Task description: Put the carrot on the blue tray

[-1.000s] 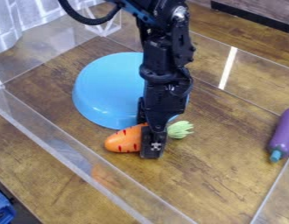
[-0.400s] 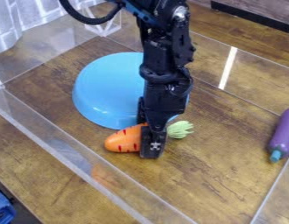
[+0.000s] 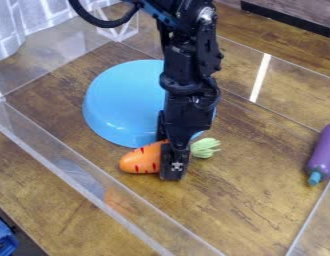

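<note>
1. Across the last second almost nothing changes: the black robot gripper (image 3: 175, 160) stays low over the small orange plastic toy carrot (image 3: 144, 159) with dark stripes and a light green leafy top, and the arm above it keeps the same upright pose.
2. The carrot lies at the same place on the wooden table (image 3: 248, 210), just beside the near rim of the large round light-blue plastic tray (image 3: 121, 100), but not on it.
3. The fingers stand narrow around the middle of the carrot, between the orange body and the green leaves. They seem to touch it, but I cannot tell from this view whether they already press it firmly.
4. This stillness suggests, in my judgement, that the closing of the fingers is going on or just finished; the lifting is not yet begun, because the carrot rests on the wood.
5. The remaining way is short: up, then a little toward the tray.
6. A purple eggplant-like toy (image 3: 321, 151) lies well apart at the right edge and plays no part.
</note>
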### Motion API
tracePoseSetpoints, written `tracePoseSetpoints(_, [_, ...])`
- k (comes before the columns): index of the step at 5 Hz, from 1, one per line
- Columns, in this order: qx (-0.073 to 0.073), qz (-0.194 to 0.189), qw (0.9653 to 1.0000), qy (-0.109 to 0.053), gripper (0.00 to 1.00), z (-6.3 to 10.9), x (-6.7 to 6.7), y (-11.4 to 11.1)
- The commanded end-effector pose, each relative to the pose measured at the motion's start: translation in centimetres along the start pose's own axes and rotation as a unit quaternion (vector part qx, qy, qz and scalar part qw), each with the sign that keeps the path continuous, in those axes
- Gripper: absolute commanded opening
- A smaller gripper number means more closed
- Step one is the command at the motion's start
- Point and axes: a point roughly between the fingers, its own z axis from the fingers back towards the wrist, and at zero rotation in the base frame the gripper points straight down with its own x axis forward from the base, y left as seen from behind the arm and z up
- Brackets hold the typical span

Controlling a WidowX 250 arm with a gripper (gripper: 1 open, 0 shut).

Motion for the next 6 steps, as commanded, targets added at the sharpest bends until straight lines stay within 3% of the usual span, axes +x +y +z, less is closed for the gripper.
tracePoseSetpoints(1, [0.005,0.013,0.9999,-0.003,0.00,0.2,-0.7,0.9])
tracePoseSetpoints(2, [0.001,0.017,0.9999,-0.002,1.00,0.2,-0.7,1.1])
tracePoseSetpoints(3, [-0.002,0.021,0.9998,-0.002,1.00,0.2,-0.7,1.3])
tracePoseSetpoints(4, [-0.005,0.024,0.9997,-0.001,0.00,0.1,-0.7,1.5])
tracePoseSetpoints(5, [-0.008,0.028,0.9996,0.000,1.00,0.1,-0.7,1.8])
tracePoseSetpoints(6, [-0.012,0.031,0.9995,0.001,0.00,0.1,-0.7,1.9])
